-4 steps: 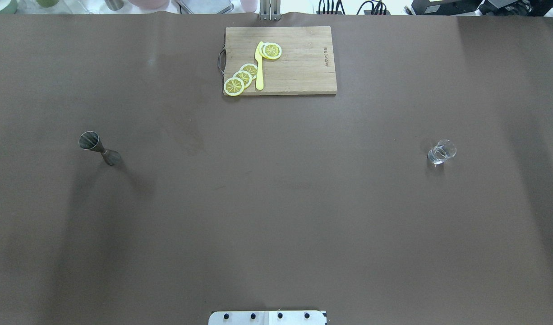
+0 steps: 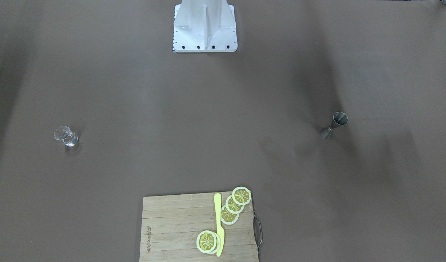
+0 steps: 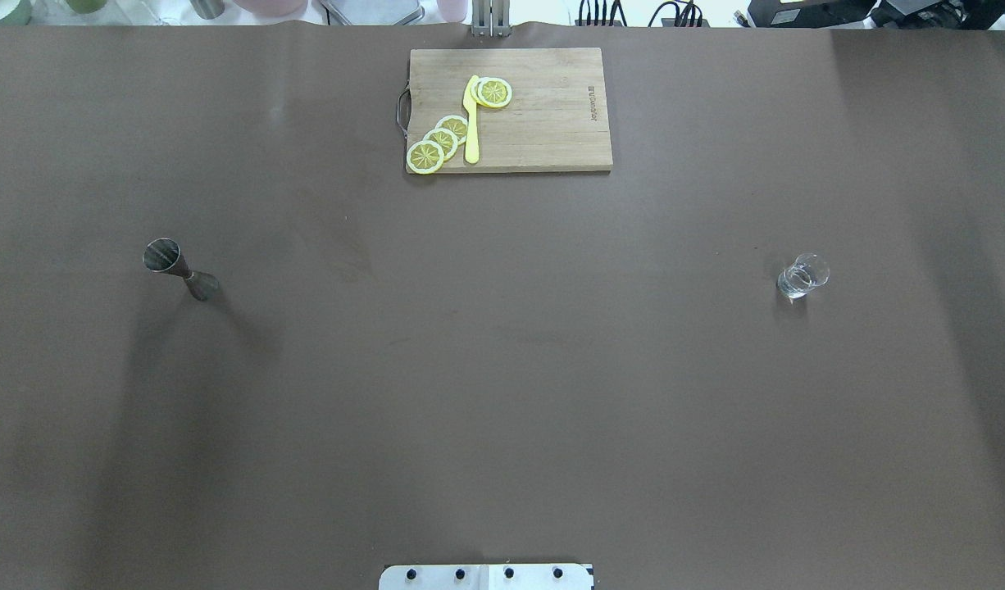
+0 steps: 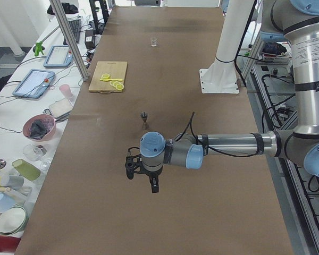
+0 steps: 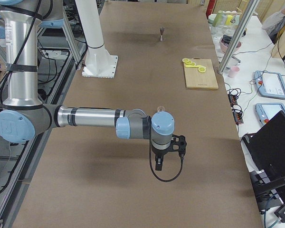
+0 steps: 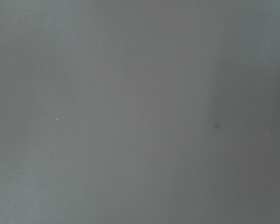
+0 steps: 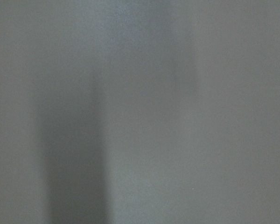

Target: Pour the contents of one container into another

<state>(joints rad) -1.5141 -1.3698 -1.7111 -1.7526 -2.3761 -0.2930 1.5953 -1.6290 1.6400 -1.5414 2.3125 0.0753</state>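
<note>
The clear glass point(image 3: 802, 275) stands upright on the right side of the brown table, also seen in the front view point(image 2: 66, 136). The steel jigger point(image 3: 179, 269) stands upright on the left side point(image 2: 333, 125). Neither gripper shows in the overhead or front views. In the left side view my left gripper point(image 4: 141, 180) hangs over the table's near end, short of the jigger point(image 4: 144, 119). In the right side view my right gripper point(image 5: 170, 154) hangs near the glass point(image 5: 160, 109). I cannot tell whether either is open or shut. Both wrist views show only blurred bare table.
A wooden cutting board point(image 3: 552, 123) lies at the table's far middle, carrying lemon slices point(image 3: 441, 141) and a yellow knife point(image 3: 471, 123). The robot's white base point(image 2: 204, 29) stands at the near edge. Bowls, cups and tablets sit on a side bench point(image 4: 40, 127).
</note>
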